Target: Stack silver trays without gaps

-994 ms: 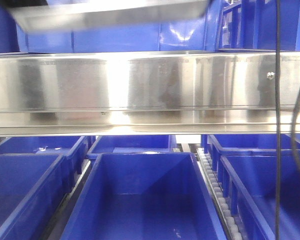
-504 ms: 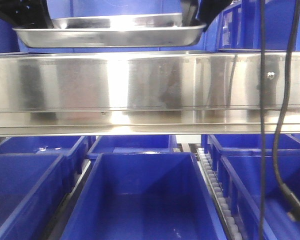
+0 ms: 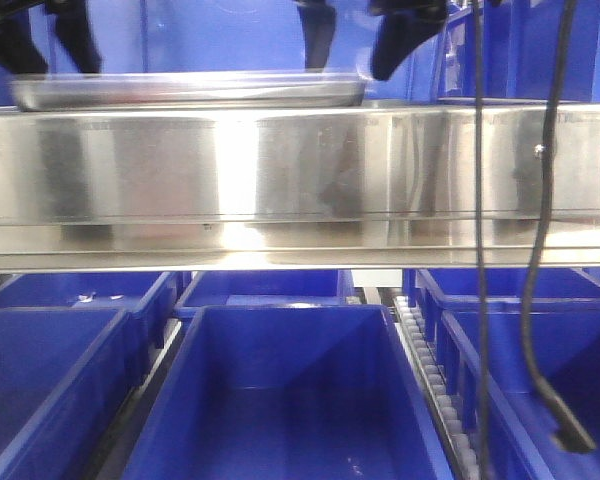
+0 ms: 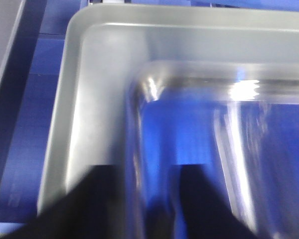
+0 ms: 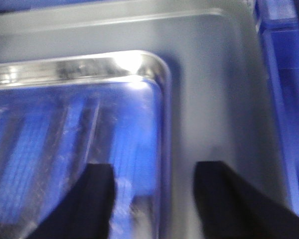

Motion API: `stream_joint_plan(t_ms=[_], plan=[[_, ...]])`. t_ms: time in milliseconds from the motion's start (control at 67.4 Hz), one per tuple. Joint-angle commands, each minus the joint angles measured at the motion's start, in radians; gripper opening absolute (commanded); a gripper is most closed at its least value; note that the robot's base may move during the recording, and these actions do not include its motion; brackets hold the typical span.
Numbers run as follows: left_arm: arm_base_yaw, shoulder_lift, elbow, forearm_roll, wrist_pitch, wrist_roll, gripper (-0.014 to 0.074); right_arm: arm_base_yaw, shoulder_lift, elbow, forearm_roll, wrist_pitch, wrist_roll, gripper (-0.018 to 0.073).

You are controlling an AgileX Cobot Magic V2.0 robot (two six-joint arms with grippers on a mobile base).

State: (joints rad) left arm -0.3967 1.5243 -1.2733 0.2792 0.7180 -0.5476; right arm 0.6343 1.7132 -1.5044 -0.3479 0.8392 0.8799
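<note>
No readable text, label, brand, number or sign shows in any of the views.

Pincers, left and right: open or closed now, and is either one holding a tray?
Left pincer: open, fingers apart over the tray corner, holding nothing.
Right pincer: open, fingers apart over the tray, holding nothing.

A long polished steel shelf rail [image 3: 300,180] with a screw [image 3: 542,151] runs just beneath the jaws. Well below them sit blue bins [image 3: 290,400]. Black cables [image 3: 540,250] hang at their right.
</note>
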Motion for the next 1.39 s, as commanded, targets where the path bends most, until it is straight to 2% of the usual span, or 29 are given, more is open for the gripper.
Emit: stream_joint_plan(t_ms=[0,119,371,475,549,578,652,741,875,1008,1127,1290,1379], plan=[[0.003,-0.003,-0.005,-0.007,-0.004,-0.004,0.0351,-0.019,-0.007,-0.008,-0.011,0.016,-0.009,0.0305],[0.011,-0.003,-0.005,0.002,-0.004,-0.004,0.0383,-0.033,-0.007,-0.008,-0.011,0.046,-0.009,0.0312],[0.023,-0.003,-0.010,0.004,-0.002,-0.004,0.0358,-0.033,-0.014,-0.008,-0.011,0.044,-0.022,0.0307],[0.023,-0.015,-0.038,-0.009,0.014,-0.004,0.0207,-0.033,-0.039,-0.014,-0.010,0.044,-0.043,0.0242],[0.023,-0.033,-0.056,-0.013,0.014,-0.004,0.0046,-0.030,-0.066,-0.020,-0.003,0.044,-0.067,0.0138],[0.023,-0.041,-0.061,-0.006,-0.006,-0.004,-0.0035,-0.029,-0.085,-0.020,-0.003,0.034,-0.071,0.0060],[0.023,-0.043,-0.067,0.021,-0.047,-0.004,0.0000,-0.029,-0.101,-0.020,-0.003,0.005,-0.071,-0.0023],[0.023,-0.043,-0.070,0.023,-0.081,-0.004,0.0015,-0.033,-0.108,-0.020,-0.003,-0.019,-0.071,-0.0013],[0.023,-0.076,-0.091,-0.021,-0.001,0.023,0.0013,-0.033,-0.141,-0.020,0.001,-0.019,-0.071,-0.0013],[0.023,-0.151,-0.089,-0.049,0.006,0.023,-0.0012,-0.019,-0.200,-0.020,0.001,-0.019,-0.093,-0.0013],[0.012,-0.257,-0.005,-0.050,-0.089,0.023,-0.0013,0.006,-0.260,0.017,0.001,-0.076,-0.160,-0.0013],[-0.034,-0.433,0.240,-0.064,-0.309,0.023,-0.0013,0.070,-0.393,0.208,0.001,-0.326,-0.176,-0.0013],[-0.064,-0.541,0.380,-0.064,-0.461,0.023,-0.0013,0.120,-0.470,0.320,-0.055,-0.440,-0.178,-0.0013]])
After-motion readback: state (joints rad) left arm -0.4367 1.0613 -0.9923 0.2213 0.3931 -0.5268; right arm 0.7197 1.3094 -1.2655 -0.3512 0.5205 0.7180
